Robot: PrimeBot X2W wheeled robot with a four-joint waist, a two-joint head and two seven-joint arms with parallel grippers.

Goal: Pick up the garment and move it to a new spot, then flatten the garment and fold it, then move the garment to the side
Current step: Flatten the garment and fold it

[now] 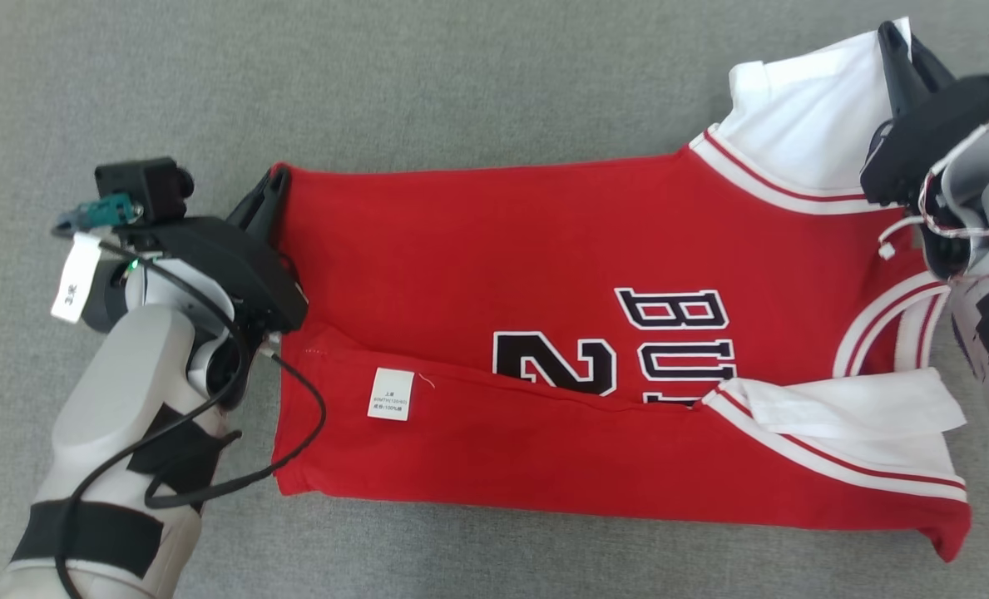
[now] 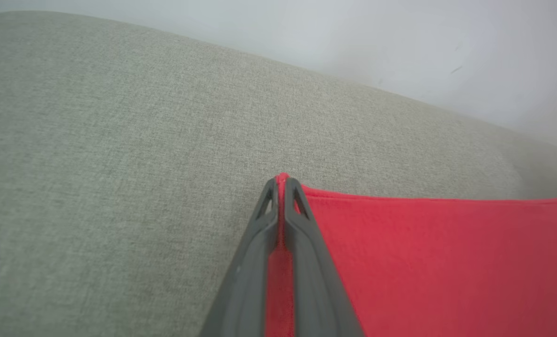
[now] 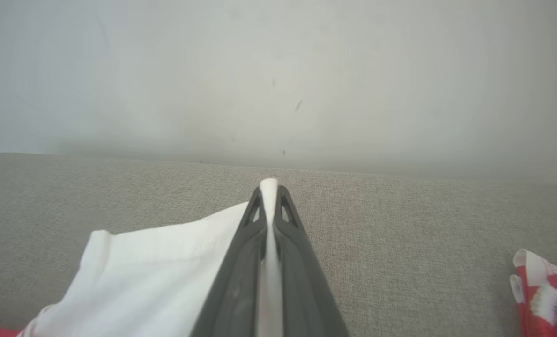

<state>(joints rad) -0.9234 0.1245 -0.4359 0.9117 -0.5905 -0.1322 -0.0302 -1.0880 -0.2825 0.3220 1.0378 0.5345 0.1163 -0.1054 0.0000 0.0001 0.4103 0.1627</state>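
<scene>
The garment [image 1: 544, 266] is a red jersey with white sleeves, white-and-red trim and black lettering, spread sideways across the grey surface, its near long edge folded over so a white care label [image 1: 391, 393] faces up. My left gripper [image 1: 274, 179] is shut on the red hem corner at the garment's far left; in the left wrist view red cloth [image 2: 447, 262] is pinched between the dark fingers [image 2: 306, 252]. My right gripper [image 1: 897, 42] is shut on the white sleeve [image 1: 802, 116] at the far right; the right wrist view shows white fabric [image 3: 156, 276] squeezed between its fingers [image 3: 241, 281].
Grey woven cloth [image 1: 461, 83] covers the work surface on all sides of the garment. A pale wall [image 3: 278, 70] rises behind the surface's far edge. A black cable [image 1: 303, 433] loops from my left forearm over the garment's left edge.
</scene>
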